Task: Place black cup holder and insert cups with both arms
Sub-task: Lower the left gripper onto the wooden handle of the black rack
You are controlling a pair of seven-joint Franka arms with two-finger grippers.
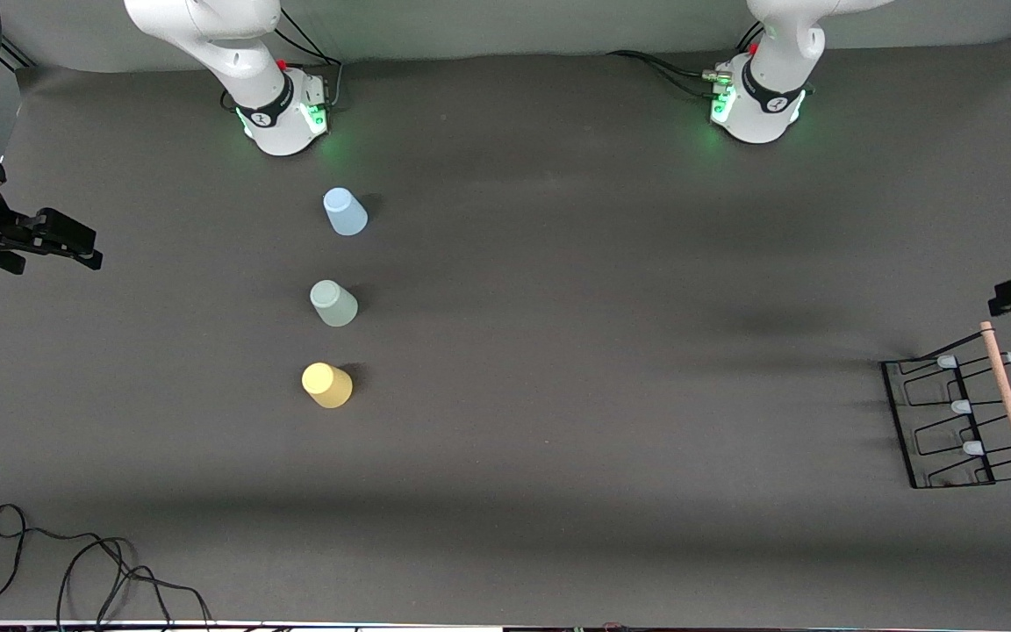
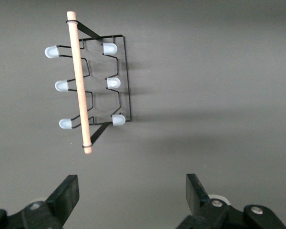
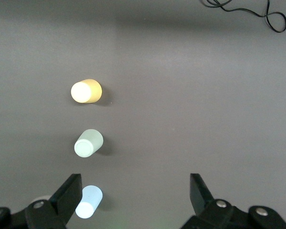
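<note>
Cups stand in a line on the dark grey table [image 1: 558, 351], toward the right arm's end: a light blue plastic tumbler [image 1: 345, 211] closest to the right arm's base, a pale grey-green plastic tumbler [image 1: 333, 303] at six o'clock from it in the front view, and a yellow plastic tumbler [image 1: 326, 384] at six o'clock again, nearest the front camera. All three rest upside down, closed bottoms up, well apart from one another.

At the left arm's end of the table sits the black wire cup holder [image 1: 944, 421], upright on its rectangular base, a light wooden rod handle [image 1: 1010, 404] along its top and six prongs tipped with pale blue caps [image 1: 962, 406].

Up at the table's edge, the left gripper [image 2: 132, 195] hangs with its jaws spread wide and empty; the holder lies at eleven o'clock in its wrist view. The right gripper [image 3: 135, 194] hangs at the other end, jaws likewise wide and empty, with the blue tumbler showing beside one finger [image 3: 66, 195].

A loose black cable [image 1: 75, 562] lies near the front camera.
</note>
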